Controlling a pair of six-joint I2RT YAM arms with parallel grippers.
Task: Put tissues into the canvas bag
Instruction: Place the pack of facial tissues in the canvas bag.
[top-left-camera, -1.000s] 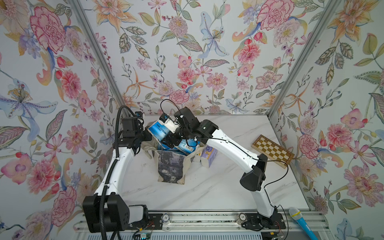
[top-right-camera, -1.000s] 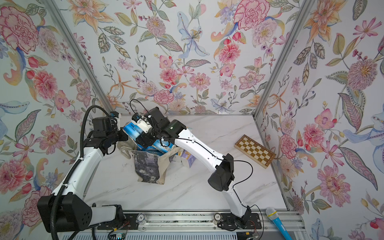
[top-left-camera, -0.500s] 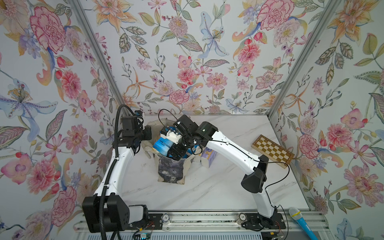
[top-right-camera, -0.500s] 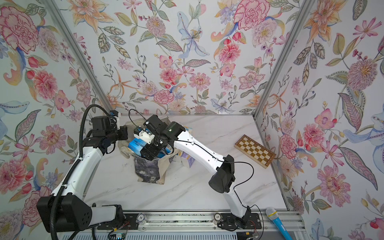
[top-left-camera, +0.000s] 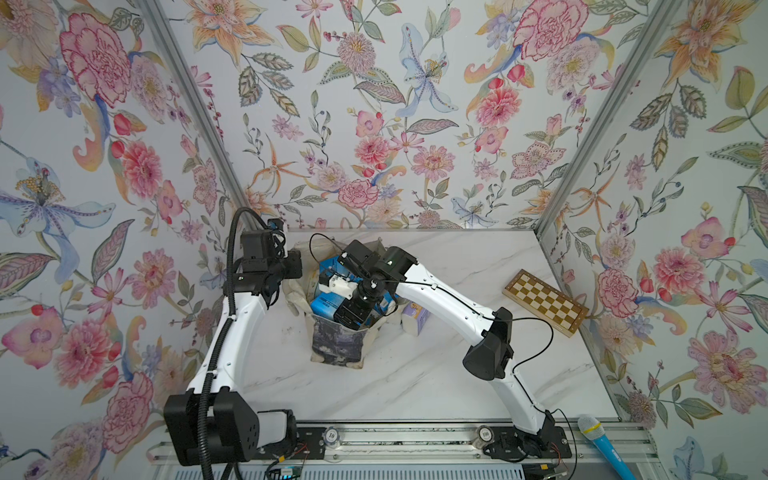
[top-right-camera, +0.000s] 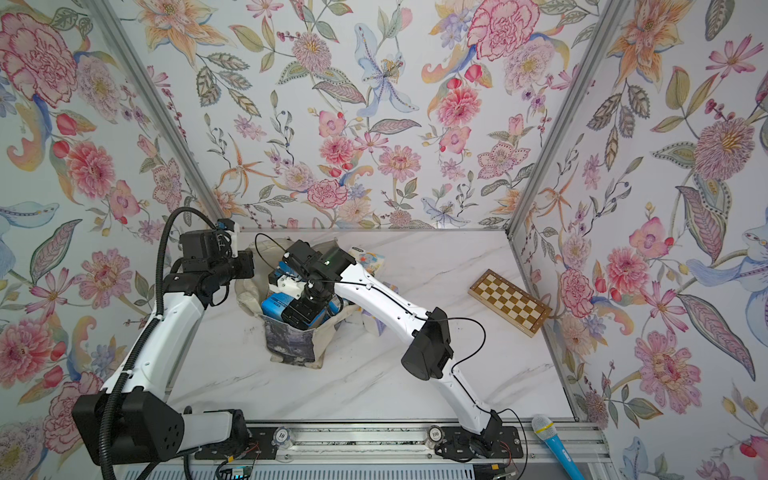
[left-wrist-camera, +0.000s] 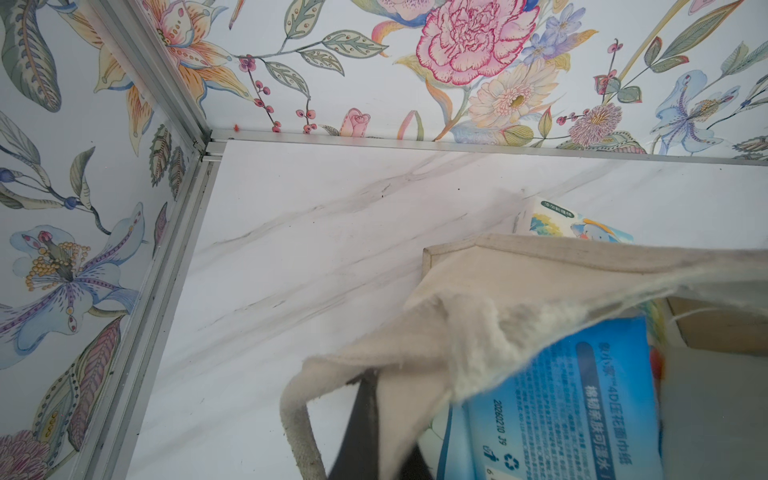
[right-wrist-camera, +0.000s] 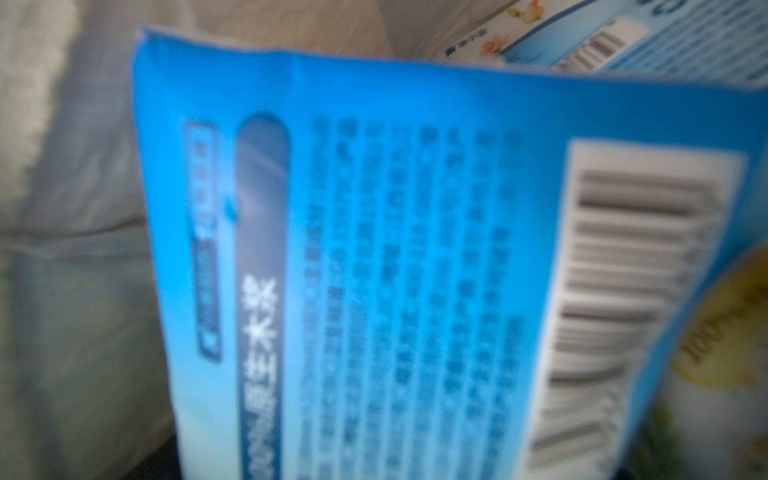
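L gripper (top-left-camera: 296, 272) pinched shut, arm reaching fwd; R gripper (top-left-camera: 331, 296) clamped wide, wrist pitched down.

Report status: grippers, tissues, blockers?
Left gripper shut on canvas bag rim, holding mouth open. Right gripper clamped on blue tissue pack, low in bag mouth. Lavender pack beside bag, not yet in. Chessboard off to the side, nothing blocking.
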